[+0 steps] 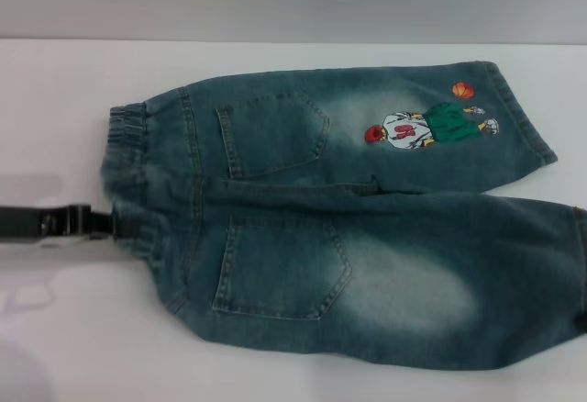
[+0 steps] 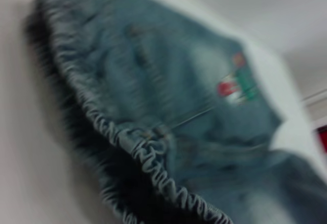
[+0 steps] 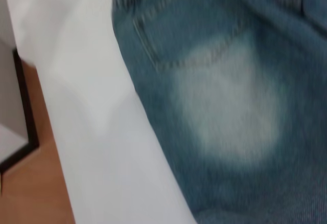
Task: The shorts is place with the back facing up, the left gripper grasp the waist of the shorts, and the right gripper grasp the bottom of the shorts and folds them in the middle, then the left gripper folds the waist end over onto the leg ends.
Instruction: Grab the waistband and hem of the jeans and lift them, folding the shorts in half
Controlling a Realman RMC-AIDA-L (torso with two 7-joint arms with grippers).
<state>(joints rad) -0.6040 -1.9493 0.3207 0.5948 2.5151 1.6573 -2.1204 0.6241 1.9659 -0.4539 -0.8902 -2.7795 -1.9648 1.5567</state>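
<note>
No fold yet; the shorts lie flat; the left gripper reaches the waist, grip unclear; right gripper unseen.

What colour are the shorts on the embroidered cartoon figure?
Green, on the embroidered figure on the shorts; clearest in the head view.

Faded denim shorts lie flat, back pockets up, waist leftward.
</note>
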